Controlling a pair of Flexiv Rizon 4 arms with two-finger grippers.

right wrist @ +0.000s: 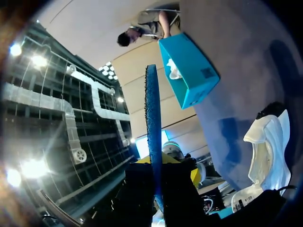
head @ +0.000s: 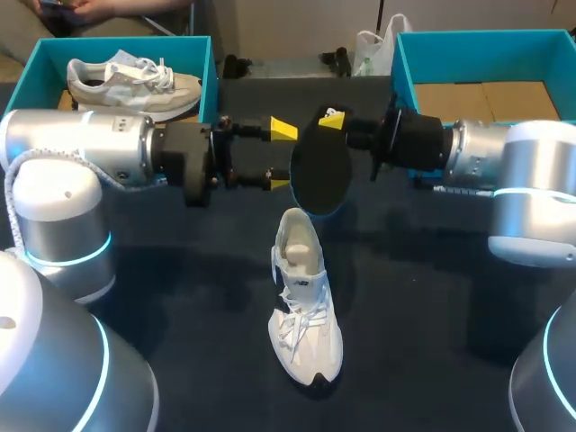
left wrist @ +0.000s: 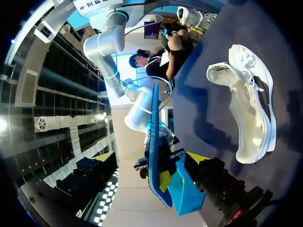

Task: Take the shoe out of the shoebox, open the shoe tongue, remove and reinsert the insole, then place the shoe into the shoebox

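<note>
Dark table [head: 432,306] carries a white shoe [head: 301,306], seemingly upright, left shoebox [head: 205,67] and right shoebox [head: 402,67].

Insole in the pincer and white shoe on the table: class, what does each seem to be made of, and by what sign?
Insole: probably foam, matte dark face; its edge shows blue and grainy in the right wrist view.
Shoe: seemingly white textile or mesh upper, matte, with laces and a dark sole edge; exact fabric unclear.

You will find Chinese print here that you can read, on the white robot part in the left wrist view. The white shoe [head: 306,324] near the middle of the surface [head: 432,297] has a small dark mark on its side. The teal shoebox [right wrist: 194,80] has a dark patch on its wall, and both are too small to make out.
</note>
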